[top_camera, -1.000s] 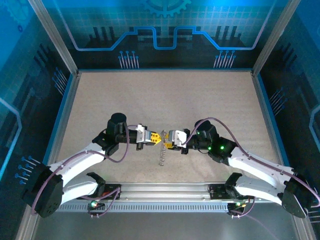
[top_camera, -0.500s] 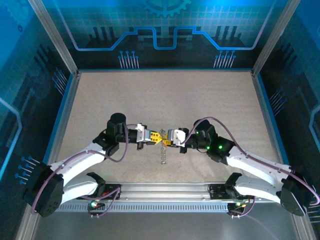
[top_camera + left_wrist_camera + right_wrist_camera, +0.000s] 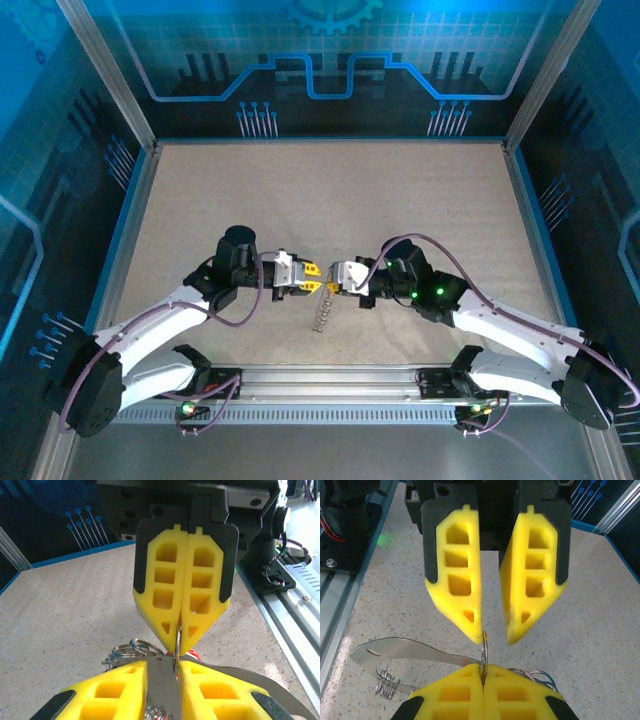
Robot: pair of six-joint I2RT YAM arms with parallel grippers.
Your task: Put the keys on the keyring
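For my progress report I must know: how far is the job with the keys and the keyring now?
Done: the right fingers are shut on the keyring. In hand: the left fingers stand open beside it. Left: threading the keys; what looks like a red key head peeks out below, too little to tell whether it is on.

1. The left arm (image 3: 150, 338) and the right arm (image 3: 515, 335) reach inward from the worktop's (image 3: 330, 190) near edge, elbows outward.
2. The grippers meet tip to tip near the middle of that edge.
3. The left gripper (image 3: 495, 639) has its fingers apart.
4. The right gripper (image 3: 181, 641) has its fingers pressed together.
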